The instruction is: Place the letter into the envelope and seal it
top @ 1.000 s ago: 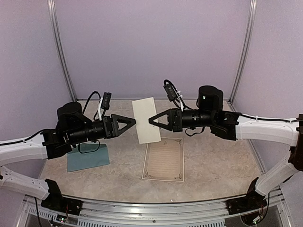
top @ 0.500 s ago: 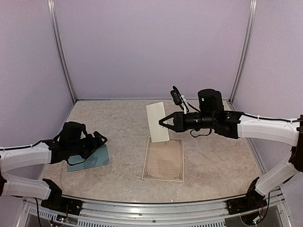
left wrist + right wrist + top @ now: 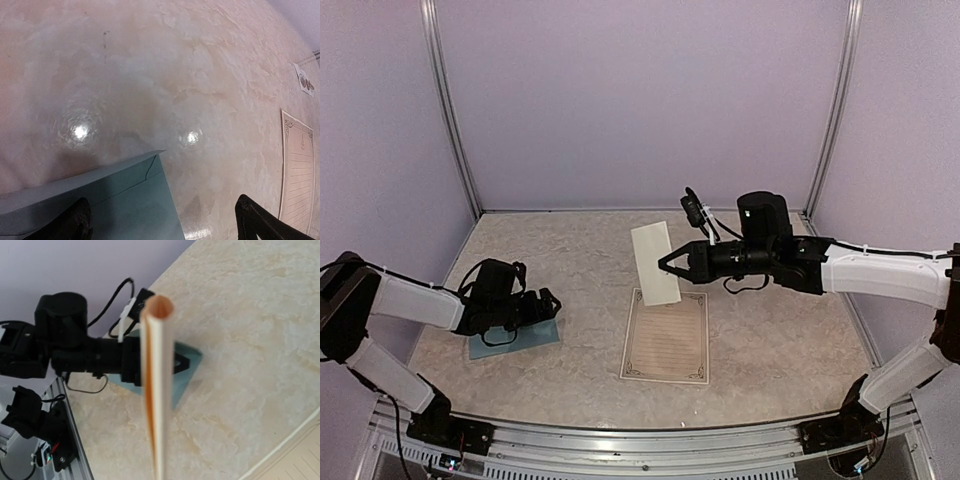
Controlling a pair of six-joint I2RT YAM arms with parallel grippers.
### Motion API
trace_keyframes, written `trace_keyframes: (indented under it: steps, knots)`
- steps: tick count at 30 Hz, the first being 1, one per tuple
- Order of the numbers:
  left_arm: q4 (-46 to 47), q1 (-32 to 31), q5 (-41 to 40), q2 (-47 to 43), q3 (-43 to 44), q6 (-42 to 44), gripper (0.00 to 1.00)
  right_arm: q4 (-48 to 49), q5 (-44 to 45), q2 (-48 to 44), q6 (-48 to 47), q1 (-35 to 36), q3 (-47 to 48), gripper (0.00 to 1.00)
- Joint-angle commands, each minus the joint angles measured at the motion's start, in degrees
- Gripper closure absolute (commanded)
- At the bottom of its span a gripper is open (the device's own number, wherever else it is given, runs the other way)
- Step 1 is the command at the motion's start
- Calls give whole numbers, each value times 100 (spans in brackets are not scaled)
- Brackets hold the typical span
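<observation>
Lined sheet lies flat mid-table; above its far edge the right gripper (image 3: 665,263) stays clamped on the letter, a folded cream sheet (image 3: 651,248). Near left, the left gripper (image 3: 552,303), raised beside that sheet a second ago, hangs wide open over the envelope (image 3: 530,338).

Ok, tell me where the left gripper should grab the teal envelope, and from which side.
Probably the edge facing the middle of the table. The envelope lies flat, so only its edges offer a pinch; that edge is bare and sits below the open left gripper. Come down from above, tilted to slip one finger under.
</observation>
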Motion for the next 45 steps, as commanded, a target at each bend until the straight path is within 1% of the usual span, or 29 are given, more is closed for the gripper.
trace_keyframes:
  steps: [1,6,10,13,15,17,20,22,24,26,28,30,33,38,41,43,45]
  knots:
    - [781,-267,773,639,301,964,5,-92,11,-98,28,-47,-19,100]
    - [641,-1093,1164,1479,853,1596,5,-205,123,-235,85,-46,-41,100]
    - [597,-1750,1822,1830,1130,2024,5,-369,272,-373,103,-53,-66,100]
    - [461,-2146,2398,1769,1171,2339,6,-697,417,-420,67,-55,-21,100]
    - [192,-2360,2400,1532,1209,2442,6,-917,491,-414,-4,-54,38,100]
    - [15,-2434,2265,1152,1186,2317,6,-1148,528,-354,-80,-52,155,100]
    - [-239,-2417,1752,445,1140,1891,5,-1561,458,-106,-87,-52,526,100]
    - [-361,-2306,1293,-244,1094,1431,3,-1694,447,119,46,-1,748,100]
    - [-400,-2037,1267,-707,993,936,2,-1746,510,376,287,84,958,100]
    - [-394,-1663,1337,-973,839,511,2,-1741,619,615,704,178,1133,100]
    - [-420,-1302,1391,-1114,729,289,2,-1569,646,853,1225,263,1205,100]
    - [-444,-1097,1348,-1128,677,273,2,-1257,763,1062,1754,363,1167,100]
    - [-390,-998,1409,-957,639,365,2,-836,860,1433,2230,493,1152,100]
    - [-273,-966,1608,-375,578,400,3,-440,1160,1986,2728,680,1354,100]
    - [134,-966,1865,-180,381,406,2,-260,1278,2247,2925,752,1434,100]
    - [384,-971,2080,8,279,367,3,-298,1337,2418,2972,791,1491,100]
    - [363,-1030,2169,234,267,378,3,-371,1373,2558,3009,817,1497,100]
